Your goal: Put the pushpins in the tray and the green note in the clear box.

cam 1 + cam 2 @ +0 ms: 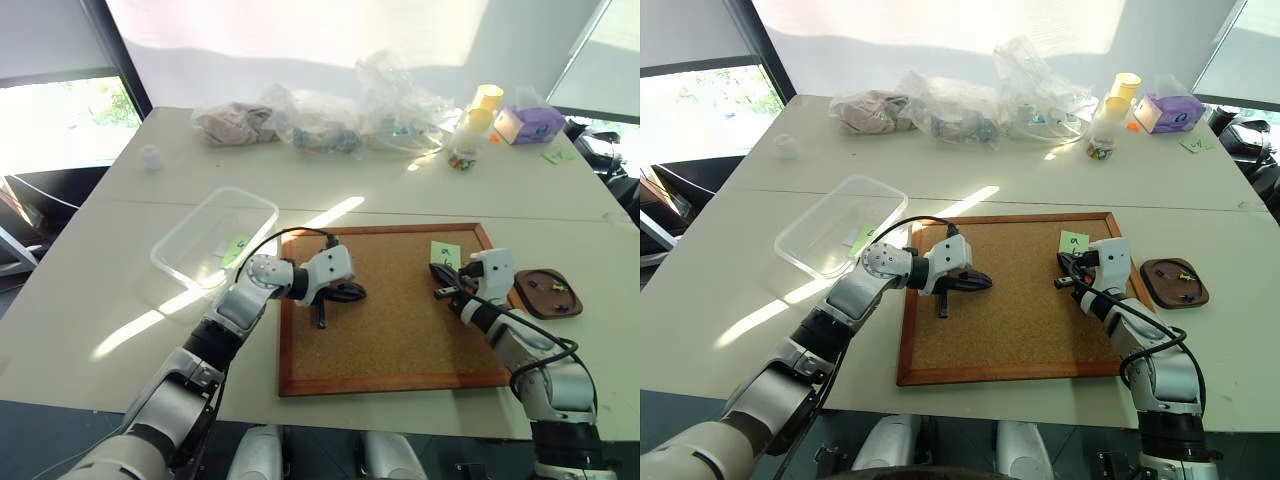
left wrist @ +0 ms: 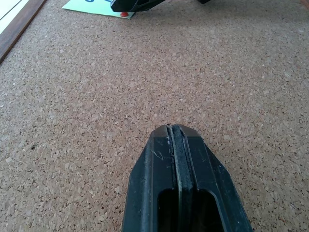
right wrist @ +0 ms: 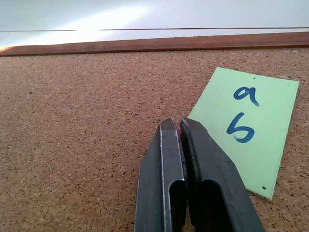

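The right wrist view shows the right hand point(image 3: 179, 126) clamped on a red pushpin point(image 3: 181, 131) at the green note's point(image 3: 246, 128) seven-o'clock corner on the corkboard point(image 1: 390, 330); the left hand point(image 2: 175, 133) is pressed together.

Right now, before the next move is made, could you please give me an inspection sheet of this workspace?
Surface: white table bearing a wood-framed corkboard.
Job's things: green note lies on the corkboard, with a red pushpin at its corner; tray right of the board, holding a few pins; clear box left of the board, a small green slip seen through it.
Clutter: plastic bags, yellow-topped jar and purple box along the far edge.
Claws: left claw shut, empty, over bare cork; right claw shut on the red pushpin.
Cables: black cable looping over the left wrist.
Surroundings: windows, dark chairs.
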`<action>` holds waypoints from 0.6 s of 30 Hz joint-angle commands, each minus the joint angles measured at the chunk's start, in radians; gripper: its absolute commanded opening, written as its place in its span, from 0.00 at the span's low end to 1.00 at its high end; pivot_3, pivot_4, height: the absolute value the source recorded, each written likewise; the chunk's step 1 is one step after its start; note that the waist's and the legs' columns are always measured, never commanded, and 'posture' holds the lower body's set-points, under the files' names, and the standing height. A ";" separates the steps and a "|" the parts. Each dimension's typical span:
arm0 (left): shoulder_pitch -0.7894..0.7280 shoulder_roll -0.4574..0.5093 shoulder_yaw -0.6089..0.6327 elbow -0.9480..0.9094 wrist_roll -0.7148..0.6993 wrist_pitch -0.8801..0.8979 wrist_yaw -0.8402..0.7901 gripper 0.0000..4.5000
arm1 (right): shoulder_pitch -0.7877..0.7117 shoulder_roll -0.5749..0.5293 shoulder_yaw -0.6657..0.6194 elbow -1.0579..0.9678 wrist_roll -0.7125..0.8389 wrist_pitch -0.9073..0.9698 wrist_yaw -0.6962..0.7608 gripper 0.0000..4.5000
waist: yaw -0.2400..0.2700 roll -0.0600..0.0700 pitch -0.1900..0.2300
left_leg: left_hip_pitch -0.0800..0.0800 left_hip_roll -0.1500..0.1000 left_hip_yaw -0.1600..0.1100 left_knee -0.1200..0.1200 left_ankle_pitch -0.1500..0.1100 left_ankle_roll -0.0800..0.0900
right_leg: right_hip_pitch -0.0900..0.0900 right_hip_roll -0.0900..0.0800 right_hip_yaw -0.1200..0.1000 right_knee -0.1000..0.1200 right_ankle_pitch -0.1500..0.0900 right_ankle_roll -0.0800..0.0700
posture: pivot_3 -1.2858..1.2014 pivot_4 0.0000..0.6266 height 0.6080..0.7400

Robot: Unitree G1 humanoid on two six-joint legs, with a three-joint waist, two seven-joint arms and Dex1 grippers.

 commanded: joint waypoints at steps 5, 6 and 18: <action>0.015 0.019 -0.025 0.016 0.031 0.023 -0.003 0.00 | -0.008 0.009 -0.047 -0.045 0.002 -0.071 -0.003 0.00 | 0.000 0.000 0.000 | 0.000 0.000 0.000 0.000 0.000 0.000 | 0.000 0.000 0.000 0.000 0.000 0.000 | 0.52 0.24 1.00; 0.015 0.020 -0.025 0.017 0.031 0.022 -0.003 0.00 | -0.010 0.008 -0.049 -0.045 0.001 -0.077 -0.003 0.00 | 0.000 0.000 0.000 | 0.000 0.000 0.000 0.000 0.000 0.000 | 0.000 0.000 0.000 0.000 0.000 0.000 | 0.52 0.24 1.00; -0.053 -0.054 0.162 -0.061 -0.214 0.207 -0.010 0.00 | 0.005 -0.025 -0.050 -0.125 -0.007 -0.091 0.012 0.00 | 0.000 0.000 0.000 | -0.001 0.000 0.000 0.000 0.000 0.000 | -0.001 0.000 0.000 0.000 0.000 0.000 | 0.52 0.24 1.00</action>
